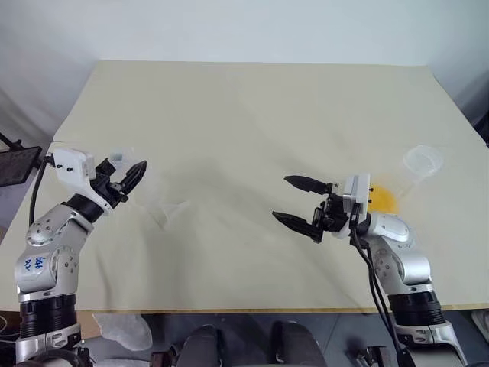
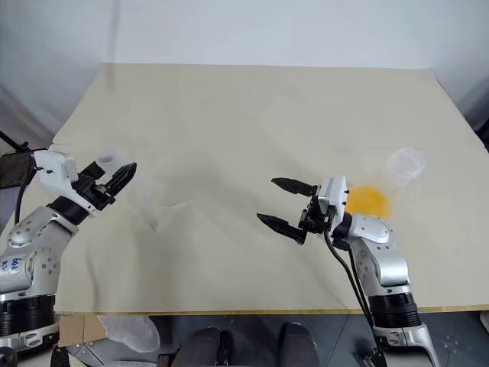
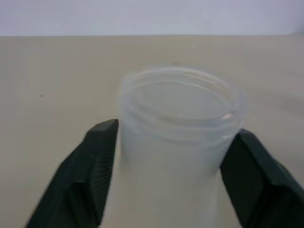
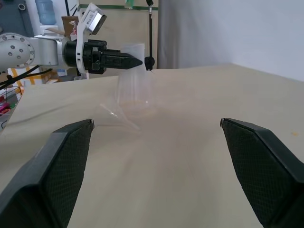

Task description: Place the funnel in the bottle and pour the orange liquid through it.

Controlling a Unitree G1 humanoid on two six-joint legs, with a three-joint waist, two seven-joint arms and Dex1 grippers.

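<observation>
Left tool (image 3: 175, 156) around bottle (image 3: 178, 123) (neck), funnel (image 4: 116, 116) beside

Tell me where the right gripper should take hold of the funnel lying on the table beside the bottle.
Probably the cone of the funnel, just behind its wide mouth, coming down from above. It lies on its side on the table, with its thin stem slanting toward the open right gripper. The stem looks too slim and too low to pinch reliably.
</observation>
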